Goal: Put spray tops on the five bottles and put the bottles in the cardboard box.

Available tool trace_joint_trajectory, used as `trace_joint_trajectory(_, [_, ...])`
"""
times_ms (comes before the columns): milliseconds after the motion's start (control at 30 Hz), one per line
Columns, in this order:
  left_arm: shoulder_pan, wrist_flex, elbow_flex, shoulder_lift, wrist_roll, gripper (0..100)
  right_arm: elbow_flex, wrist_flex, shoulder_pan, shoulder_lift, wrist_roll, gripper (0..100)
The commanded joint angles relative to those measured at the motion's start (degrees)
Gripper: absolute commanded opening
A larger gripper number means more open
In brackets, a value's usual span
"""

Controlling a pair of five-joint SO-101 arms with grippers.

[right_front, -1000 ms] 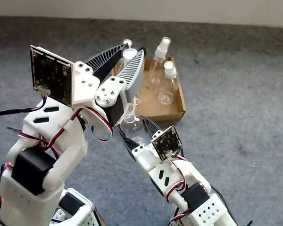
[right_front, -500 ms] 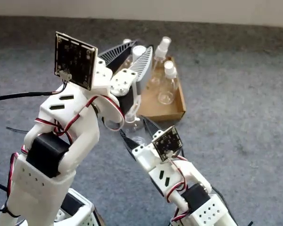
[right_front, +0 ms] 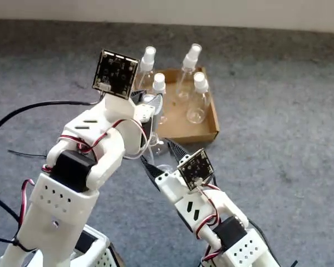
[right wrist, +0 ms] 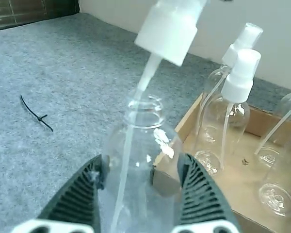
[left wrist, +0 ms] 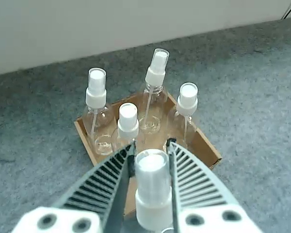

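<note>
Brown cardboard box (right_front: 192, 136) toward the grey worktop's (right_front: 278, 111) far edge, four clear spray-topped plastic bottles (left wrist: 155, 92) upright inside; fifth clear uncapped bottle (right wrist: 138, 155) just before its near wall, white spray top (left wrist: 153, 184) above.

Soft, even light, faint shadows, small glints on the clear bottle (right wrist: 136, 160)

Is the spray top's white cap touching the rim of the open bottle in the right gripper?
Apart. The right wrist view shows the cap above the rim of the open bottle, with bare dip tube spanning the gap between them.
</note>
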Motion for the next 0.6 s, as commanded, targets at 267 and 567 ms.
trace_joint_trajectory(267, [2.3,-1.4,16.7,-17.7,-9.2,0,-0.9,-0.2,0.8,-0.9,-0.5,0.4])
trace_joint_trajectory(567, [2.5,-1.8,18.9,-19.2,-10.7,15,-0.7,-0.2,0.8,-1.0,-0.5,0.4])
